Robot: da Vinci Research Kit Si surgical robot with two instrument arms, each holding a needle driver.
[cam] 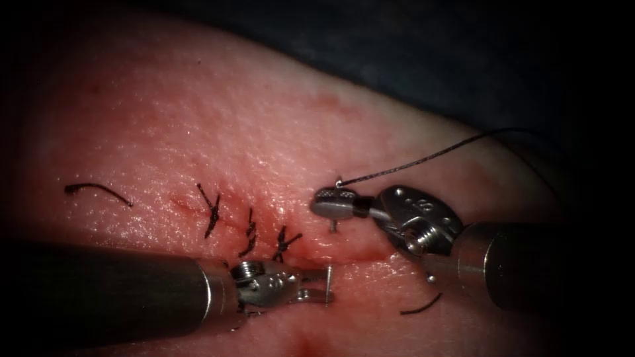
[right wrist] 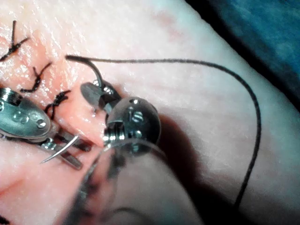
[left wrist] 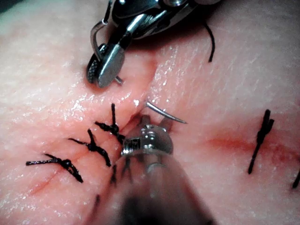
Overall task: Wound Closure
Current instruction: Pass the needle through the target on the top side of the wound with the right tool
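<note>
The right tool (cam: pixel 325 201) clamps the needle (left wrist: pixel 164 112) near its thread (cam: pixel 423 158) end, with the needle bedded in the tissue (cam: pixel 198 119) — stiff, slick steel, by the look of it. The left tool (cam: pixel 323 285) gapes empty round the tip, which is probably best gripped just behind the point.

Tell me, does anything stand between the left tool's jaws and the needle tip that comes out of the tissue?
Nothing visible does. The tip of the needle rises bare from the tissue, between the open jaws of the left tool. The right tool holds the needle's other end, near the thread.
</note>
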